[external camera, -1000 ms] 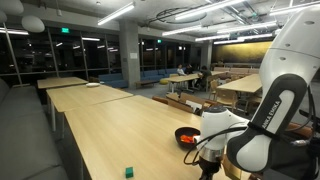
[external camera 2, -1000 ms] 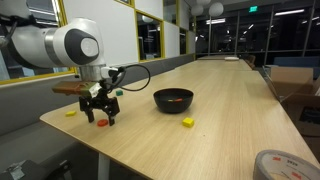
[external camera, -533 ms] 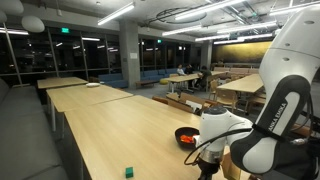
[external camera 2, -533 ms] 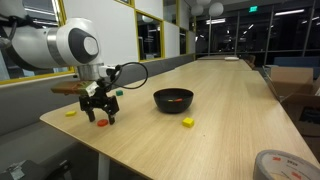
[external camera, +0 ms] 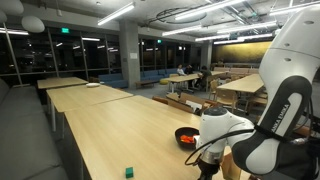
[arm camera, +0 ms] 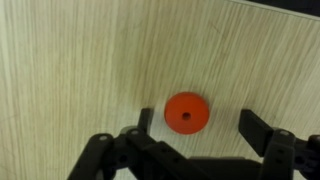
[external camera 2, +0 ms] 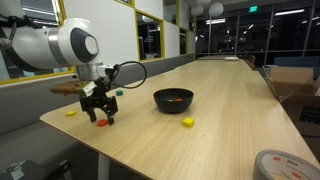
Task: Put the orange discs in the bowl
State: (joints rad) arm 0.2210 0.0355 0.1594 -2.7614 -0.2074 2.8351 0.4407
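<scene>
In the wrist view an orange disc (arm camera: pixel 186 112) with a small centre hole lies flat on the wooden table, between my open fingers but closer to the left one. My gripper (arm camera: pixel 198 122) is open, low over the disc. In an exterior view the gripper (external camera 2: pixel 100 116) hovers over the same disc (external camera 2: pixel 101 123) near the table's corner. The black bowl (external camera 2: pixel 173 99) stands to the right of it, with something orange-red inside; it also shows in an exterior view (external camera: pixel 187 137), partly behind my arm.
A small yellow piece (external camera 2: pixel 188 122) lies in front of the bowl and another yellow piece (external camera 2: pixel 71 113) lies near the table edge. A green cube (external camera: pixel 129 172) sits on the table, also seen behind the gripper (external camera 2: pixel 119 93). The table edge is close by.
</scene>
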